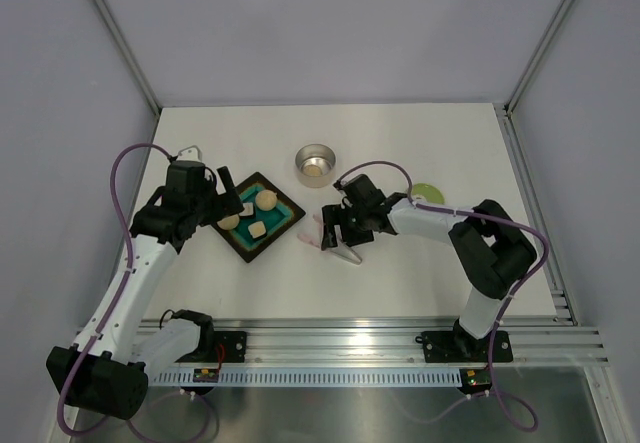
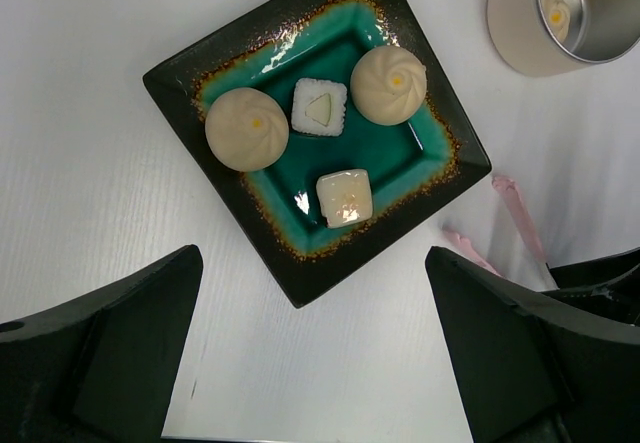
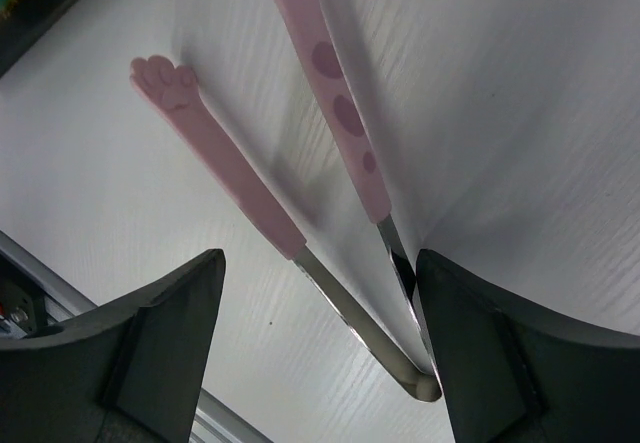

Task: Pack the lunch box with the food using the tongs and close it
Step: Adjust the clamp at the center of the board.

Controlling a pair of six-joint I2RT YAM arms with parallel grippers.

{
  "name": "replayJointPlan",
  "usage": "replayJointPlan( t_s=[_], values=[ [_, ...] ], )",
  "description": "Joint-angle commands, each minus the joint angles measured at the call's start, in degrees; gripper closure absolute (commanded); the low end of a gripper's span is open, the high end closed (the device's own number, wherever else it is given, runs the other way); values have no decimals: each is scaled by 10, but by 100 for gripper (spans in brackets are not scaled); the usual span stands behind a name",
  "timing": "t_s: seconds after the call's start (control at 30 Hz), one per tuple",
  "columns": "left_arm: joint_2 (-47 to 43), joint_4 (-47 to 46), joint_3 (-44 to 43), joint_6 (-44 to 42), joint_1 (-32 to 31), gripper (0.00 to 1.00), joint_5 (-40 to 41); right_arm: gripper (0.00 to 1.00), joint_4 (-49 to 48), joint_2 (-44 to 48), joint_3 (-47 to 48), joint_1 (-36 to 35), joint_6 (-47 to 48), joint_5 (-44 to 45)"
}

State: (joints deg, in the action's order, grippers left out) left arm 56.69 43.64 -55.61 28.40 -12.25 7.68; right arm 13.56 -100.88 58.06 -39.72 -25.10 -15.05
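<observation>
The pale pink tongs point(image 3: 240, 178) lie on the white table with their steel bend point(image 3: 425, 383) between my right fingers. My right gripper point(image 3: 320, 263) is open around that end; the right finger touches one steel arm and the left finger stands apart. In the top view the right gripper point(image 1: 338, 235) hovers over the tongs point(image 1: 348, 256). The steel lunch box point(image 2: 520, 33) holds one dough ball point(image 2: 556, 13). Two more balls point(image 2: 247, 130) and two pale cubes point(image 2: 345, 197) sit on the dark tray point(image 2: 200, 73). My left gripper point(image 2: 312, 258) is open above the tray's near corner, holding nothing.
The light-green lid point(image 1: 428, 191) lies flat on the table just behind the right arm. The lunch box point(image 1: 316, 163) stands behind the tray point(image 1: 280, 235). A metal rail point(image 1: 380, 341) runs along the near edge, and grey walls enclose the table.
</observation>
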Motion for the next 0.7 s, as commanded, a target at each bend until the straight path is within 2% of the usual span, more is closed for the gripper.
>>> replayJointPlan(
  t_s=[0.0,0.13,0.4,0.67],
  values=[
    [-8,-21,-6,6,3,1,-13,14,27,22,5,-19,25,17],
    [-3,-13,-23,8,3,1,-21,14,43,22,7,-55,37,39],
    [-8,-11,-28,11,3,1,-14,12,88,-8,27,-154,57,199],
    [-14,-14,-22,16,4,1,-7,16,74,-27,23,-176,30,292]
  ],
)
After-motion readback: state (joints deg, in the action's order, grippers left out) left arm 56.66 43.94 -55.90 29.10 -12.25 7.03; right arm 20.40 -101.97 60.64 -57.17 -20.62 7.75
